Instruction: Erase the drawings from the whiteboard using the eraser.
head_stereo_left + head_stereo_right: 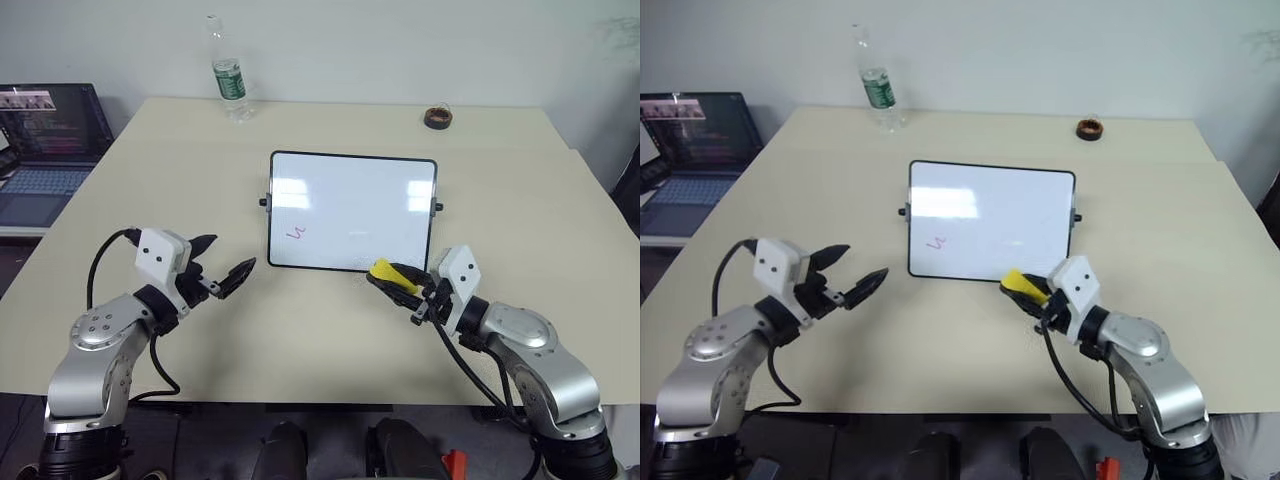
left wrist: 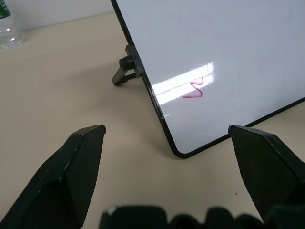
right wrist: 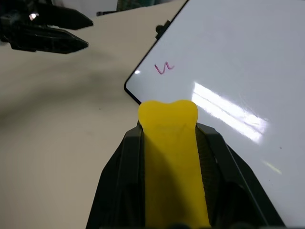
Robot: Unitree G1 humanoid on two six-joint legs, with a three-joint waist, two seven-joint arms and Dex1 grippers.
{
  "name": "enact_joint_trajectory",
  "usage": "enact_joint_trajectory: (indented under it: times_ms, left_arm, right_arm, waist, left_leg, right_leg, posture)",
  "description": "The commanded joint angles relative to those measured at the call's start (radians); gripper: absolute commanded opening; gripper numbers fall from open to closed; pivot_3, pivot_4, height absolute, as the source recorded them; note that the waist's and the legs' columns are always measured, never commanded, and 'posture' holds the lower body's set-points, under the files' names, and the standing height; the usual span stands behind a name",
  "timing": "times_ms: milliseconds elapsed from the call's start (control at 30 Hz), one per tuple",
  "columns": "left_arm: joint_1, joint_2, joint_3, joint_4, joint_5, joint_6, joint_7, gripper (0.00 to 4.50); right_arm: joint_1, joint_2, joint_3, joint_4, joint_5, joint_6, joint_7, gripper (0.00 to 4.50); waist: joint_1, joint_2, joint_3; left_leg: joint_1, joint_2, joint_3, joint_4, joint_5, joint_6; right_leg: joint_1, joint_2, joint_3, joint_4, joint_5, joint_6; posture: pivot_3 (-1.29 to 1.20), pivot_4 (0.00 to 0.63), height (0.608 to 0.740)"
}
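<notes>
R gripper [image 1: 400, 281] clamped on eraser [image 1: 393, 274], yellow end poking out past fingertips. Whiteboard [image 1: 352, 211] just ahead of it, near bottom edge of board right by eraser tip; can't tell if touching. Drawings [image 1: 296, 232]: one pink squiggle, low on board's L side, off to R gripper's left. L gripper [image 1: 222, 264] jaws apart, empty, squiggle ahead to its right.
</notes>
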Motion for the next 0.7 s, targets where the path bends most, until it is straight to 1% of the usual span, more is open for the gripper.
enact_joint_trajectory:
  times_ms: [33,200,500,700]
  left_arm:
    - [0.007,0.024,0.038,0.0,-0.012,-0.006,-0.01,4.5]
    - [0.006,0.031,0.039,-0.003,-0.011,-0.004,-0.01,4.5]
    - [0.025,0.03,0.026,-0.045,-0.006,-0.001,0.0,4.5]
    - [0.035,0.037,0.018,-0.05,0.001,-0.003,-0.005,4.5]
  right_arm:
    - [-0.044,0.003,0.027,-0.012,0.01,-0.04,0.002,1.1]
    - [-0.077,-0.021,0.06,0.027,0.005,-0.076,0.028,1.1]
    - [-0.089,-0.067,0.074,0.073,0.024,-0.098,0.086,1.1]
    - [-0.119,-0.087,0.09,0.111,-0.001,-0.126,0.104,1.1]
  waist:
    - [0.0,0.0,0.0]
    - [0.001,0.0,0.0]
    - [0.002,0.0,0.0]
    - [0.002,0.0,0.0]
  left_leg:
    - [0.0,0.0,0.0,0.0,0.0,0.0]
    - [0.0,0.0,0.0,0.0,0.0,0.0]
    - [0.0,0.0,0.0,0.0,0.0,0.0]
    - [0.0,0.0,0.0,0.0,0.0,0.0]
  right_leg:
    - [0.0,0.0,0.0,0.0,0.0,0.0]
    - [0.0,0.0,0.0,0.0,0.0,0.0]
    - [0.0,0.0,-0.001,0.0,0.0,0.0]
    - [0.0,0.0,0.0,0.0,0.0,0.0]
  posture:
    - [0.0,0.15,0.74]
    - [0.0,0.15,0.74]
    - [0.0,0.15,0.74]
    - [0.0,0.15,0.74]
